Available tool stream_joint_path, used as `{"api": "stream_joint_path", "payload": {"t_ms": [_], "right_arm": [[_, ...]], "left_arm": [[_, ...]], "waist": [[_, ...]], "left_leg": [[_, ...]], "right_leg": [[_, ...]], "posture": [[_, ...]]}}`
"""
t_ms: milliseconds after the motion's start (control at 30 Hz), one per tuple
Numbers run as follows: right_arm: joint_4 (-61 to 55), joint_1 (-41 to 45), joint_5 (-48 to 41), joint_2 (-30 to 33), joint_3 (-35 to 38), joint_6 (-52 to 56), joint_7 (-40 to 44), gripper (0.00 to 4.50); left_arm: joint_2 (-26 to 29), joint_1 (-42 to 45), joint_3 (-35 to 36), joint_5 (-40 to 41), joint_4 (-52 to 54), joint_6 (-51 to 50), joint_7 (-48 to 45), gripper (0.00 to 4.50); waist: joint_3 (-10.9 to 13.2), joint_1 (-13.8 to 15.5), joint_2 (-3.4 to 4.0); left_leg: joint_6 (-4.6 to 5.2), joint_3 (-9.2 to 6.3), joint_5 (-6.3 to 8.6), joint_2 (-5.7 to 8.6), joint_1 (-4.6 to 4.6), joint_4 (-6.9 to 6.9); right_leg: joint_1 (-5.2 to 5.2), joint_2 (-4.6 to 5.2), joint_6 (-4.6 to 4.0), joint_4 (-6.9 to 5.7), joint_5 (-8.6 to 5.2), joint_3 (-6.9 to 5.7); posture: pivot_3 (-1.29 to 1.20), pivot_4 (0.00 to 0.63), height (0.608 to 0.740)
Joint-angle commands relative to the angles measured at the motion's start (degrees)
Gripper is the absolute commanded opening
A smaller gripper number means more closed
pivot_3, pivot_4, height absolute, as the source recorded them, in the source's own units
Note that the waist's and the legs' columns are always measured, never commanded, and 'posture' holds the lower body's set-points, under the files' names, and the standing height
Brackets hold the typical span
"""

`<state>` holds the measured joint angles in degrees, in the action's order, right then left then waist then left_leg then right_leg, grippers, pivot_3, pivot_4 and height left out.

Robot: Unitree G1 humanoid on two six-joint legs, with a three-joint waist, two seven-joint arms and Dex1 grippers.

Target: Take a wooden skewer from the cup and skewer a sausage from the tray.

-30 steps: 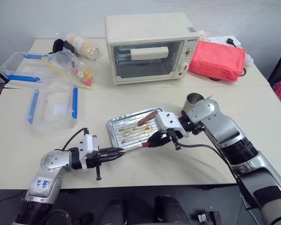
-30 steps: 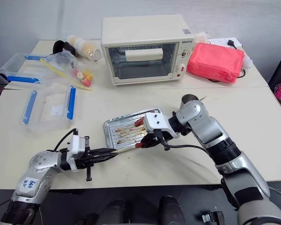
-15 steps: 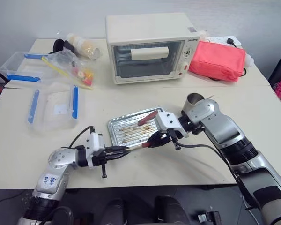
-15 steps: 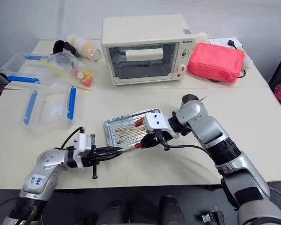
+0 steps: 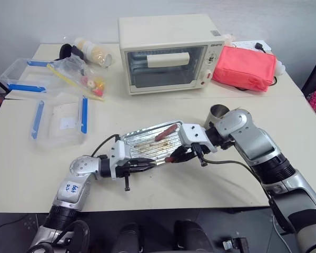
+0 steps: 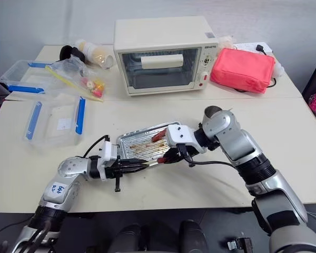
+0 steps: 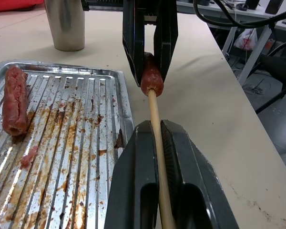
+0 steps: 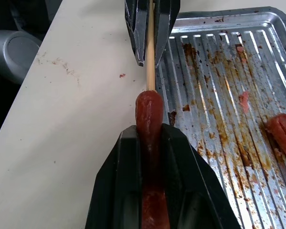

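Meeting end-on, wooden skewer (image 7: 153,110) enters sausage (image 7: 151,75); head views blur it.

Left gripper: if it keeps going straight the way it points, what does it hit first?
Likely the right gripper, which holds the sausage dead ahead; the wooden skewer in the left gripper already meets that sausage's end.

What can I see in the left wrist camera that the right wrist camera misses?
Left wrist view alone: the cup standing beyond the tray, and chair legs past the table edge. Right wrist view alone: the left gripper shut on the wooden skewer. Both: the skewer's tip in the sausage held by the right gripper, and a second sausage on the tray.
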<state>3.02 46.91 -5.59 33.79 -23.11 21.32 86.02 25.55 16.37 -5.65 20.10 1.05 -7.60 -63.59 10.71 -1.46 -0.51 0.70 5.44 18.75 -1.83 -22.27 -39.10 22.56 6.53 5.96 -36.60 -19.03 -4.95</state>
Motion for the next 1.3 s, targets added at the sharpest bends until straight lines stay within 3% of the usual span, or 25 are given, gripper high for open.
{"api": "stream_joint_path", "payload": {"t_ms": [33,233,333,533,667,800,967,1033,1167,1300], "right_arm": [[-2.94,0.88,-2.78,-3.52,-1.38,-0.83,0.85,0.52],[-4.42,-0.22,-4.51,-2.40,0.32,2.63,2.05,0.52],[-4.87,-1.36,-4.95,-0.08,2.12,3.19,2.18,1.20],[-6.65,-4.15,-8.51,5.28,5.45,1.91,3.12,3.21],[-9.61,-7.58,-14.28,8.91,11.12,2.84,2.90,4.45],[-10.22,-14.81,-16.47,6.72,19.94,-8.19,-3.44,4.45],[-15.33,-27.38,-24.51,-2.06,31.63,-12.91,-14.92,4.45],[-18.44,-29.55,-29.98,-4.64,33.86,-9.14,-19.00,4.45],[-18.70,-29.04,-30.15,-9.41,36.72,-14.50,-26.03,4.45],[-17.89,-28.62,-28.41,-10.93,38.22,-19.55,-29.64,4.45]], "left_arm": [[-3.64,2.90,-3.93,1.77,3.54,0.95,-1.33,0.00],[-2.70,2.46,-1.51,2.05,3.45,0.82,-0.86,0.00],[0.05,0.74,2.10,2.96,3.54,0.84,-1.09,0.00],[6.79,-4.52,9.87,6.47,5.28,1.97,-3.06,0.00],[12.24,-12.59,17.51,9.71,9.50,0.25,-3.08,0.00],[10.97,-19.39,26.28,14.05,15.05,-2.31,4.46,0.00],[2.71,-17.66,35.64,17.02,18.36,-4.18,24.61,0.00],[0.02,-14.82,37.01,13.85,17.97,-4.26,33.75,0.00],[-3.46,-7.42,38.13,8.47,12.60,-5.47,49.61,0.00],[-3.84,-2.80,36.58,5.29,6.30,-6.33,54.87,0.00]], "waist": [[0.00,0.00,0.00],[0.00,0.00,0.00],[0.00,0.00,0.00],[0.00,-0.06,0.00],[0.00,-0.12,0.00],[0.00,-0.03,-0.01],[-0.01,1.30,-0.07],[-0.01,1.41,-0.07],[-0.06,1.39,-0.14],[-0.06,1.39,-0.15]], "left_leg": [[0.00,0.00,0.00,0.00,0.00,0.00],[0.01,-0.01,-0.01,0.00,0.00,-0.01],[0.01,-0.02,-0.01,0.00,0.00,-0.01],[0.01,-0.04,-0.01,-0.03,0.00,-0.01],[0.00,-0.06,0.00,-0.09,0.00,0.02],[-0.01,-0.12,0.01,-0.12,0.02,0.05],[-0.01,-0.22,0.02,-0.05,0.07,0.04],[-0.01,-0.18,0.02,-0.03,0.09,0.04],[0.03,-0.14,-0.02,0.02,0.14,0.03],[0.02,-0.02,-0.02,0.06,0.14,0.06]], "right_leg": [[0.00,0.00,0.00,0.00,0.00,0.00],[0.00,0.00,0.00,0.00,0.00,-0.01],[-0.01,0.02,0.00,0.00,0.00,-0.01],[-0.01,0.09,0.00,0.02,0.00,-0.01],[-0.02,0.18,0.00,0.09,0.00,0.00],[-0.10,0.26,0.00,0.14,0.00,0.10],[-0.23,0.31,0.02,0.15,0.01,0.39],[-0.22,0.30,0.04,0.10,0.02,0.44],[-0.21,0.16,0.10,0.02,0.06,0.47],[-0.12,0.04,0.11,-0.02,0.06,0.37]], "posture": [[0.00,0.150,0.740],[0.00,0.150,0.740],[0.00,0.150,0.740],[0.00,0.150,0.740],[0.00,0.150,0.740],[0.00,0.150,0.740],[0.00,0.150,0.740],[0.00,0.150,0.740],[0.00,0.150,0.740],[0.00,0.150,0.740]]}}
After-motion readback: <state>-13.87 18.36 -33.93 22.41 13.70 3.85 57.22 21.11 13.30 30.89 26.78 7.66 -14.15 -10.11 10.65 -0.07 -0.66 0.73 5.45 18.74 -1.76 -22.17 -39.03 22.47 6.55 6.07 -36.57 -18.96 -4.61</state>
